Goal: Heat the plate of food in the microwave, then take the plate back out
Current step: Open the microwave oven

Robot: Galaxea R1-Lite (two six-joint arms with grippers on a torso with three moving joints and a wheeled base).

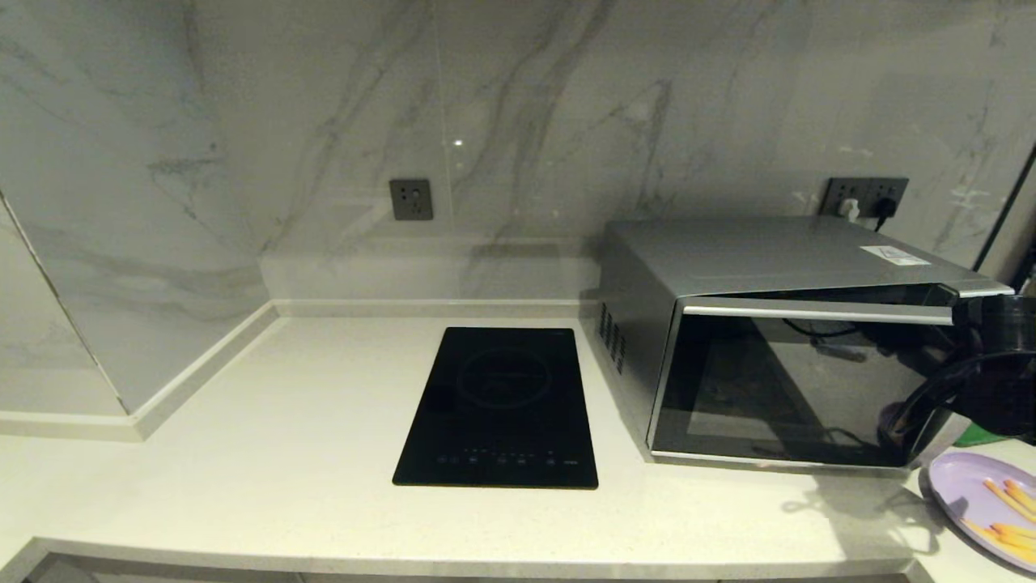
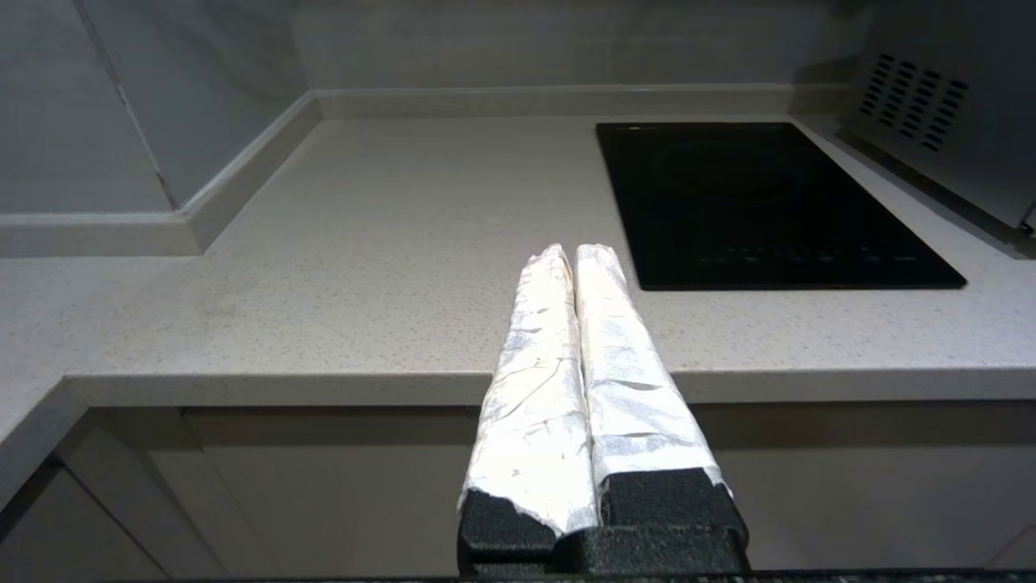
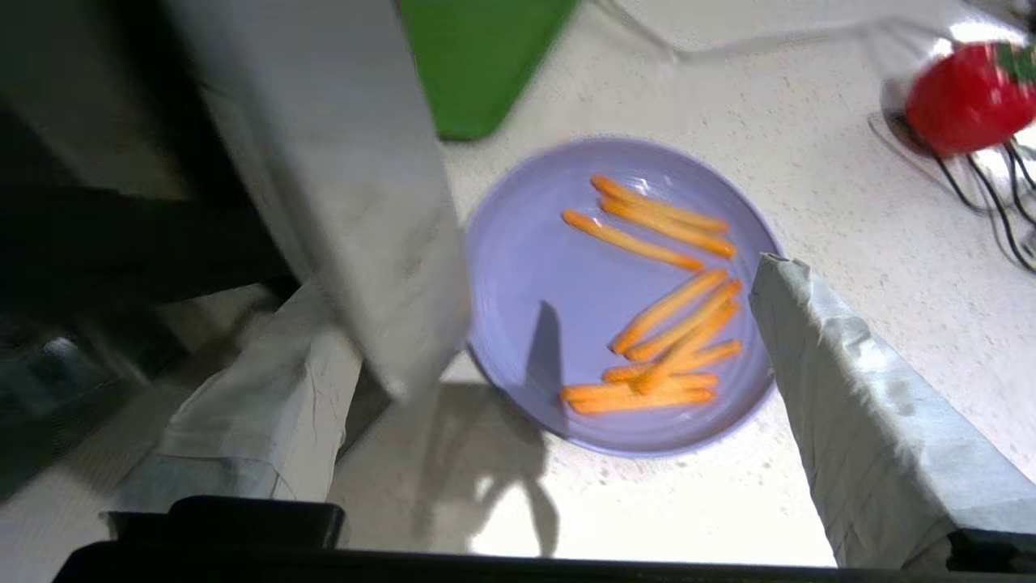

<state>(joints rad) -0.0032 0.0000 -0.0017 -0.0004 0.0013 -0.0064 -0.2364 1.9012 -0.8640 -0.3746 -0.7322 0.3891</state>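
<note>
We hold our right gripper (image 3: 558, 324) wide open and empty above the plate of food (image 3: 566, 283), a round lavender plate with thin orange sticks, beside the microwave (image 1: 777, 356). Our left gripper (image 2: 576, 259) hangs shut, empty.

Count on the table
One microwave (image 1: 777, 356), one hob (image 1: 502, 405), one plate (image 3: 526, 308) of about ten orange sticks (image 3: 647, 243), one green tray (image 3: 477, 57).

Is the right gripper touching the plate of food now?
Apart: the right wrist view shows the right gripper open above the plate of food, holding nothing.
</note>
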